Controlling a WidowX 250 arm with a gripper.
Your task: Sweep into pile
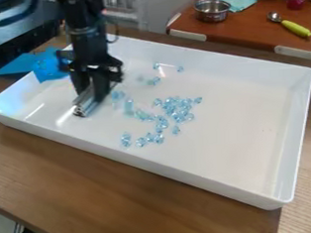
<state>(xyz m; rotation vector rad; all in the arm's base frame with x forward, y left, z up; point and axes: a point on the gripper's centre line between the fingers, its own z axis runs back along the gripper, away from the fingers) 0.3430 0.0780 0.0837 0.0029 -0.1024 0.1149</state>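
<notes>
Inside the white tray [220, 159], toward its left end in view: black claw [92, 92] points down, pinching a silvery bar [85, 108] at or near the tray floor. Light-blue clear pieces [178, 108] lie scattered to the bar's right, densest mid-tray. Tray rests on wooden surface [123, 200]; metal pot [212, 10] stands behind.

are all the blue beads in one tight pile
No, the blue beads lie scattered over the white tray, several set apart from the main cluster.
</notes>
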